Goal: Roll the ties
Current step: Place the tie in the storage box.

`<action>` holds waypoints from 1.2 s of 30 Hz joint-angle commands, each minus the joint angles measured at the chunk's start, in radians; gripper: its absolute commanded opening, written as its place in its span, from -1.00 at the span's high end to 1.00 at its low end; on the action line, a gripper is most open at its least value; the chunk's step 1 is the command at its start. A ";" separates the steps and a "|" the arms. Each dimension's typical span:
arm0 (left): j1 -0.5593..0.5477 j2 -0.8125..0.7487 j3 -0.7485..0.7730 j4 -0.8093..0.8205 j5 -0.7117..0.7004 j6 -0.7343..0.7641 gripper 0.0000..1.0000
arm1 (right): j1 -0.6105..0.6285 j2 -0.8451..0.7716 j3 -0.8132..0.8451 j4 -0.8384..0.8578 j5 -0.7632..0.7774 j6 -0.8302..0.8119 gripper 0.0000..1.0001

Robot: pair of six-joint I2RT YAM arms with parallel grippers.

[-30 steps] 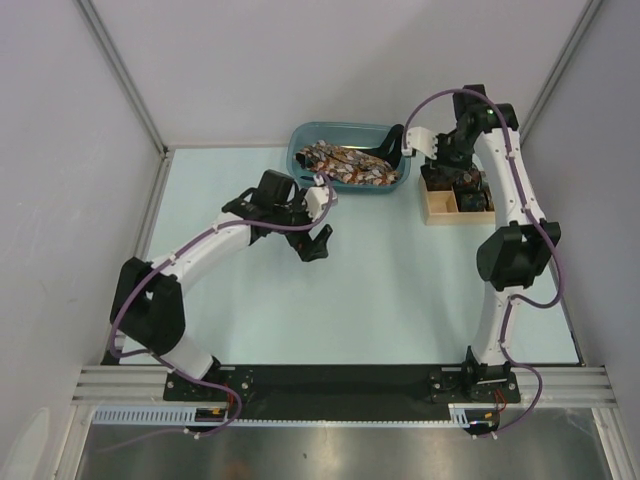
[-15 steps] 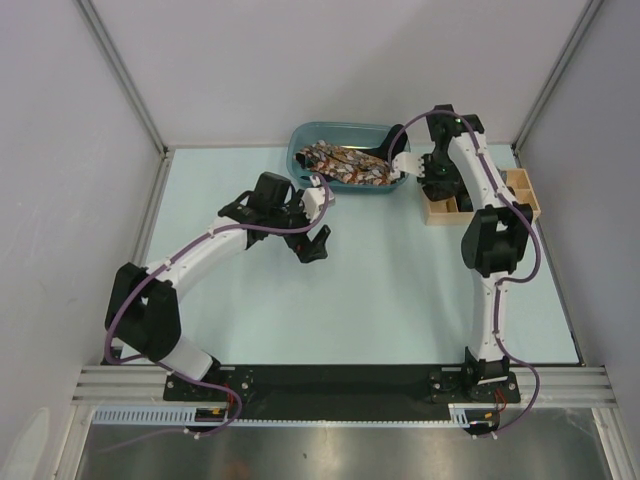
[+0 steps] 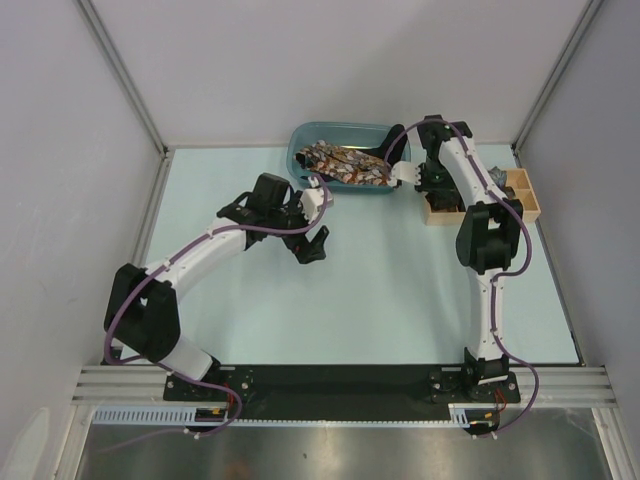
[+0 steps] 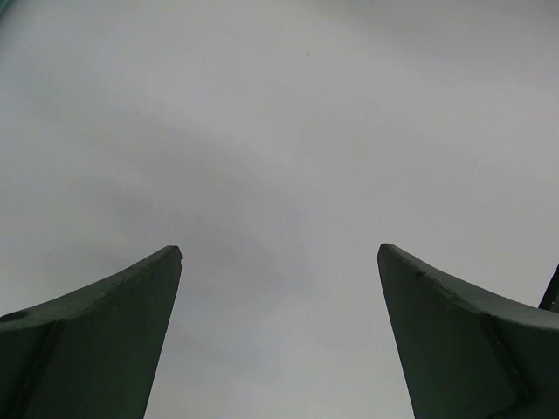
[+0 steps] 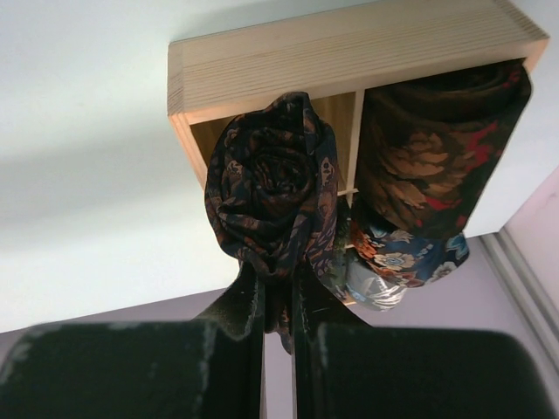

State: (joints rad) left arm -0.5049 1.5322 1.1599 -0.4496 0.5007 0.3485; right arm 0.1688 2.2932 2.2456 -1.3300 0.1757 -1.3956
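Our right jaws pinch the coiled tie [image 5: 275,196] by its tail, coil straight ahead at the wooden box [image 5: 349,44]; our left jaws gape over the table [image 4: 279,131], short of the bin [image 3: 296,148] holding loose ties [image 3: 345,165].

We see a pale mint tabletop [image 3: 400,290], plain grey-white panel walls [image 3: 330,60] closing three sides, slim aluminium corner posts [image 3: 120,75], black base strip [image 3: 340,378] along our near edge, silver slotted rail [image 3: 125,383], brushed metal surface [image 3: 340,452] below, soft even light, faint shadows.
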 commanded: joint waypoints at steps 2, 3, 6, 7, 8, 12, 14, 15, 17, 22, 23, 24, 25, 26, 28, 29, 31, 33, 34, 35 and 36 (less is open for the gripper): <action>0.009 -0.047 -0.008 0.023 0.012 -0.006 -0.99 | 0.003 0.000 -0.020 -0.141 0.035 0.035 1.00; 0.009 -0.047 -0.008 0.023 0.012 -0.008 -0.99 | 0.003 0.000 -0.026 -0.121 0.028 0.044 1.00; 0.009 -0.049 -0.008 0.020 0.010 -0.006 -0.99 | 0.000 -0.006 -0.046 -0.088 0.008 0.052 1.00; 0.009 -0.049 -0.006 0.019 0.010 -0.003 -0.99 | -0.002 -0.006 -0.047 -0.083 0.005 0.053 1.00; 0.011 -0.050 -0.005 0.019 0.007 -0.002 -0.99 | -0.003 -0.006 -0.055 -0.078 -0.004 0.055 1.00; 0.011 -0.050 0.000 0.003 -0.001 0.003 -0.99 | -0.011 -0.006 -0.072 -0.045 -0.025 0.061 1.00; 0.011 -0.052 0.000 -0.001 -0.002 0.004 -0.99 | -0.015 -0.006 -0.076 -0.038 -0.045 0.069 1.00; 0.011 -0.055 -0.002 -0.006 -0.002 0.006 -0.99 | -0.017 -0.008 -0.081 -0.031 -0.050 0.072 1.00; 0.011 -0.058 -0.005 -0.008 -0.007 0.007 -0.99 | -0.026 -0.011 -0.090 -0.017 -0.068 0.075 1.00; 0.011 -0.064 -0.009 -0.018 -0.010 0.007 -0.99 | -0.049 -0.031 -0.147 0.040 -0.097 0.070 1.00; 0.011 -0.063 -0.009 -0.018 -0.011 0.007 -0.99 | -0.052 -0.034 -0.153 0.044 -0.100 0.069 1.00; 0.011 -0.061 -0.008 -0.021 -0.016 0.007 -0.99 | -0.051 -0.035 -0.162 0.054 -0.102 0.067 1.00; 0.011 -0.057 -0.006 -0.023 -0.014 0.006 -0.99 | -0.052 -0.040 -0.181 0.061 -0.104 0.067 1.00; 0.011 -0.057 -0.005 -0.024 -0.016 0.006 -0.99 | -0.052 -0.041 -0.191 0.067 -0.101 0.067 1.00; 0.011 -0.053 -0.005 -0.027 -0.021 0.000 -0.99 | -0.052 -0.049 -0.213 0.084 -0.099 0.066 0.98; 0.011 -0.053 -0.005 -0.027 -0.019 0.001 -0.99 | -0.051 -0.052 -0.216 0.089 -0.096 0.066 0.93; 0.011 -0.052 -0.002 -0.027 -0.022 -0.003 -0.99 | -0.051 -0.063 -0.219 0.091 -0.091 0.067 0.66; 0.011 -0.050 0.001 -0.027 -0.022 -0.008 -0.99 | -0.051 -0.072 -0.219 0.091 -0.090 0.061 0.46; 0.012 -0.047 0.004 -0.027 -0.022 -0.009 -0.99 | -0.052 -0.086 -0.221 0.091 -0.088 0.060 0.29; 0.012 -0.046 0.006 -0.024 -0.022 -0.009 -0.99 | -0.051 -0.090 -0.215 0.091 -0.088 0.058 0.24; 0.011 -0.046 0.009 -0.024 -0.022 -0.011 -0.99 | -0.052 -0.097 -0.210 0.091 -0.088 0.056 0.19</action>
State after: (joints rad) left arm -0.5022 1.5124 1.1576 -0.4805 0.4793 0.3485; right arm 0.1261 2.2673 2.0415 -1.1824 0.0887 -1.3361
